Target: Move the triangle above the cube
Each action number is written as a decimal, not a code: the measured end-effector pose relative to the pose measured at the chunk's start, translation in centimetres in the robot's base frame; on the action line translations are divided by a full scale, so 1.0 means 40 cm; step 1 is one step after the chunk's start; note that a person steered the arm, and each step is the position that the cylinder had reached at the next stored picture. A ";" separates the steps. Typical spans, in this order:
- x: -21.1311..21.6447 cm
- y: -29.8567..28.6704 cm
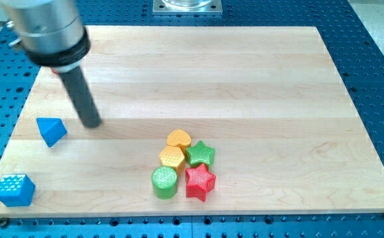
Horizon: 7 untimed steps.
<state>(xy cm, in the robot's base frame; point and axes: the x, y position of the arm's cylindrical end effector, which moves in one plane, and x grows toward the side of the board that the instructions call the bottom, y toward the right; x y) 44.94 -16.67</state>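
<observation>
A blue triangle block (51, 131) lies near the view's left edge of the wooden board (244, 79). A blue cube (14, 190) sits at the board's bottom left corner, below and left of the triangle. My tip (93, 123) rests on the board just right of the triangle and slightly above it, a short gap away. The dark rod rises from the tip up to the arm's grey end at the view's top left.
A cluster of blocks sits at bottom centre: an orange heart-like block (178, 139), a yellow hexagon (171, 157), a green star (201, 154), a green cylinder (164, 182) and a red star (199, 182). Blue perforated table surrounds the board.
</observation>
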 end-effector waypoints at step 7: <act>0.105 -0.156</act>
